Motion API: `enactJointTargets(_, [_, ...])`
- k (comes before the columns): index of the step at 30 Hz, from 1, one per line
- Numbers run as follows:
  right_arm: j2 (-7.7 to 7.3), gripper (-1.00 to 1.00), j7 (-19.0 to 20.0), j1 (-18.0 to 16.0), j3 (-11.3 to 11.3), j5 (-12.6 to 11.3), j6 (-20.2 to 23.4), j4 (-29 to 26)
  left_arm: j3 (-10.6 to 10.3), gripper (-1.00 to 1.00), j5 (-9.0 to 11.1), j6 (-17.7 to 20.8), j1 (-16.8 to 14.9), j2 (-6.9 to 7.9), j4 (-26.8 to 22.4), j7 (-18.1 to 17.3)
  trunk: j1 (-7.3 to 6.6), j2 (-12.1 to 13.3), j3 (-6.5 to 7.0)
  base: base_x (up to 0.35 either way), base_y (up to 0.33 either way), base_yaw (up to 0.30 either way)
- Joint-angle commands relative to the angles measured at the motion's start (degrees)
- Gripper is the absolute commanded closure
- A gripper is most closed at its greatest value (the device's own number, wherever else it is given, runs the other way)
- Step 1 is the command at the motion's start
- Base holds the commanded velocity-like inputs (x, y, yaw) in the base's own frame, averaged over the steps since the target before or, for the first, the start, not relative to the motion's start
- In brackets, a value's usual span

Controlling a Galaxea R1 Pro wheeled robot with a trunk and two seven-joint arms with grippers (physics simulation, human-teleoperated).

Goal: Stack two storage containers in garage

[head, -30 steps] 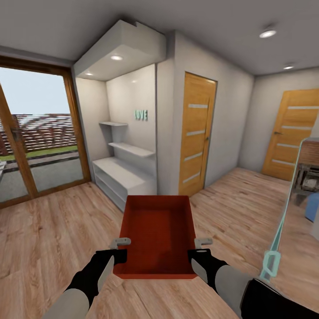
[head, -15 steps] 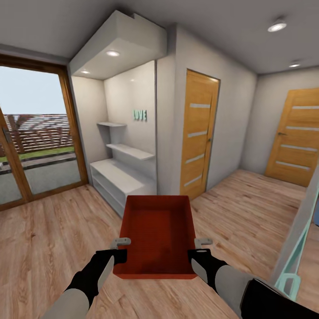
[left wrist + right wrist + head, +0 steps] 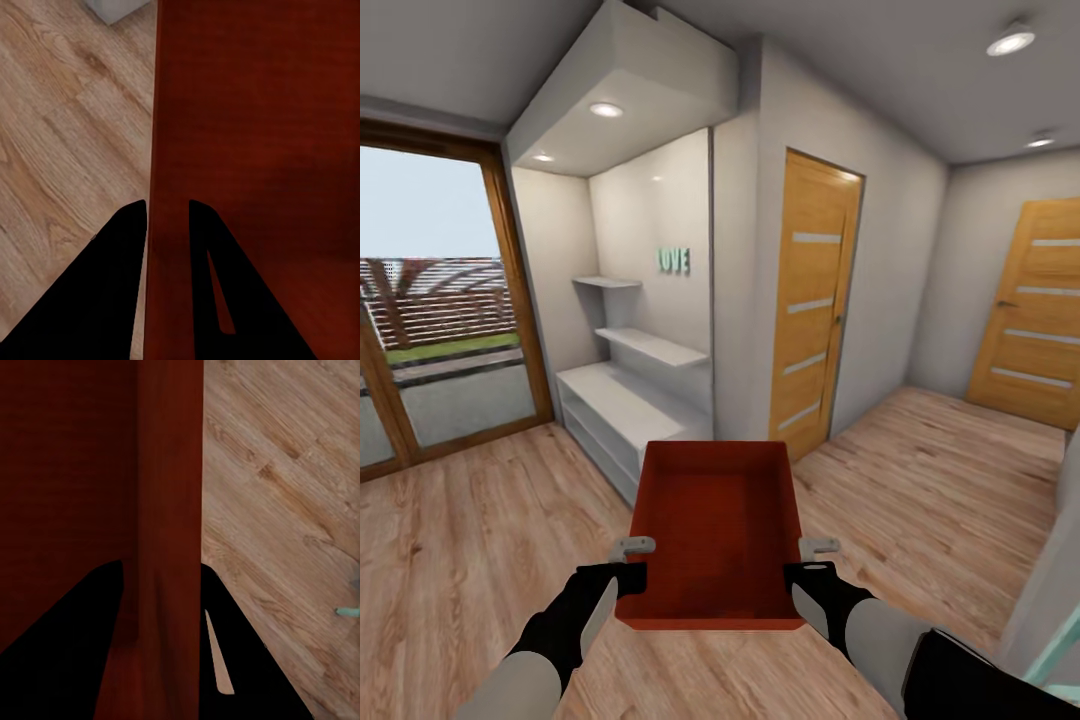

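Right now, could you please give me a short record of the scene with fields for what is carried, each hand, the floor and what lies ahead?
carried: one storage container, open top, nothing visible inside
left hand: shut on the container's left wall, one finger each side
right hand: shut on the container's right wall
floor: light wood planks
ahead: white shelf alcove, two wooden doors
left side: glazed patio doors
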Motion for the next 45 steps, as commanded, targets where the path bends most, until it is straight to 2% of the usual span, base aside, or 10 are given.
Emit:
enactJointTargets(1, [-0.59, 1.00, -1.3, 0.0, -0.1, 0.5, 0.3, 0.0, 0.2, 1.00, -0.8, 0.4, 0.0, 0.01, -0.1, 0.6, 0.05, 0.0, -0.02, 0.323, 0.000, 0.000])
enactJointTargets(12, [-0.59, 1.00, -1.4, 0.0, -0.1, 0.4, 0.3, 0.0, 0.2, 1.00, -0.8, 0.4, 0.0, -0.04, -0.1, 0.6, 0.05, 0.0, -0.02, 0.323, 0.000, -0.031])
enactJointTargets(45, [-0.59, 1.00, -1.4, 0.0, -0.1, 0.4, 0.4, 0.0, 0.2, 1.00, -0.8, 0.4, 0.0, -0.06, -0.1, 0.6, 0.05, 0.0, -0.02, 0.323, 0.000, -0.245])
